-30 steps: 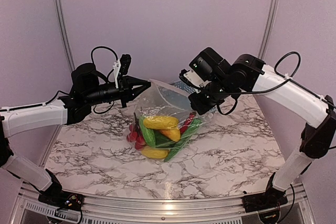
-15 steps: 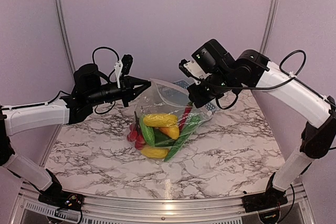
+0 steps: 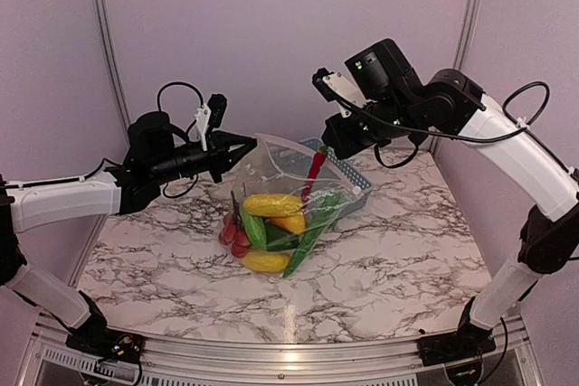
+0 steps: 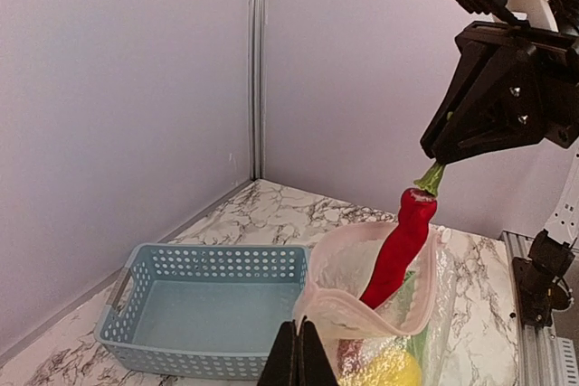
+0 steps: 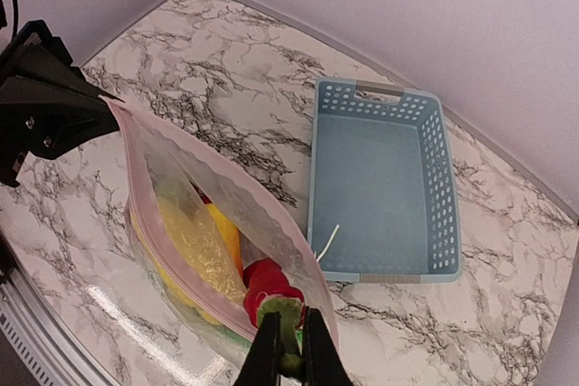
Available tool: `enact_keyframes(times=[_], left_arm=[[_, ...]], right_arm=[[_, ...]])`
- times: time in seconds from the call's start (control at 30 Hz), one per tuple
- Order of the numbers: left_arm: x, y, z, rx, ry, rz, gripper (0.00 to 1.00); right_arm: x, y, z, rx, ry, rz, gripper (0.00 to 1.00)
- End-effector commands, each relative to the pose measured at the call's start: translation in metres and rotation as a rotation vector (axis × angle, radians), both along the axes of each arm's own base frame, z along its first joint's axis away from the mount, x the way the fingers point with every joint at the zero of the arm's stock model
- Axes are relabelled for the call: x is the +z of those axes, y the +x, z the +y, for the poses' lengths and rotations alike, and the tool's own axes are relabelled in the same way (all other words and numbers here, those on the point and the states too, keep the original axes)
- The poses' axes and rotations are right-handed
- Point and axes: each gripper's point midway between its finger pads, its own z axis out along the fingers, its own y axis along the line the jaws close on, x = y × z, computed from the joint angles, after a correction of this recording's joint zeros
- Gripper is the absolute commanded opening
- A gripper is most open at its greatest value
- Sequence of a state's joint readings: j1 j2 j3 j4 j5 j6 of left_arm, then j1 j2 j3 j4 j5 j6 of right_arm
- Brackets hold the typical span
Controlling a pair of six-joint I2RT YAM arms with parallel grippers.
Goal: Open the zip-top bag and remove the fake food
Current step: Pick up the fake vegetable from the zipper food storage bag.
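Pinning the bag open looks to be the left arm's whole job. The left jaws are shut tight on the zip rim of the bag (image 3: pixel 271 167) at its 10 o'clock corner and hold that edge up off the surface (image 3: pixel 398 250). My guess is that this lets the mouth gape upward instead of sagging flat.

- Bag belly rests on the surface at mid-table, weighted by what is inside.
- Inside, toward 6 o'clock of the mouth: yellow corn (image 3: pixel 275 206), a green cucumber (image 3: pixel 312 234), and small red fruits (image 3: pixel 232 234) at the 8 o'clock side. All of it is heaped low, which probably steadies the bag against the pull on the rim.
- A red pepper (image 3: pixel 314 170) hangs upright through the mouth, tip down inside the bag and top clear of the rim.
- Right jaws are clamped on the pepper's green stem from above, at the bag's 1 o'clock. The stem is the thin part on top, so I judge it the easy grip. A straight lift should clear the plastic without dragging it.
- A blue basket (image 3: pixel 360 189) sits just beside the bag at its 2 o'clock. It looks a likely drop spot, though the task names none.

One piece is partly out and the rest are not yet removed.
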State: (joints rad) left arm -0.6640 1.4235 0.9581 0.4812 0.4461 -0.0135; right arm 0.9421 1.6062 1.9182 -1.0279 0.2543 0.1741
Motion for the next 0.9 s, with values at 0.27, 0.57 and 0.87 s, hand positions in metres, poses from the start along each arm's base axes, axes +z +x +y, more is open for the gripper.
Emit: enact_keyframes(times=[0.27, 0.57, 0.87], left_arm=[[-0.007, 0.011, 0.01, 0.054, -0.009, 0.024, 0.0], [-0.01, 0.017, 0.017, 0.086, -0.016, 0.034, 0.0], [-0.017, 0.026, 0.026, 0.145, -0.014, 0.053, 0.0]], right_arm=[[0.093, 0.005, -0.009, -0.008, 0.131, -0.201, 0.0], [0.122, 0.006, -0.025, -0.05, 0.15, -0.28, 0.0], [0.155, 0.007, -0.04, -0.105, 0.202, -0.359, 0.0]])
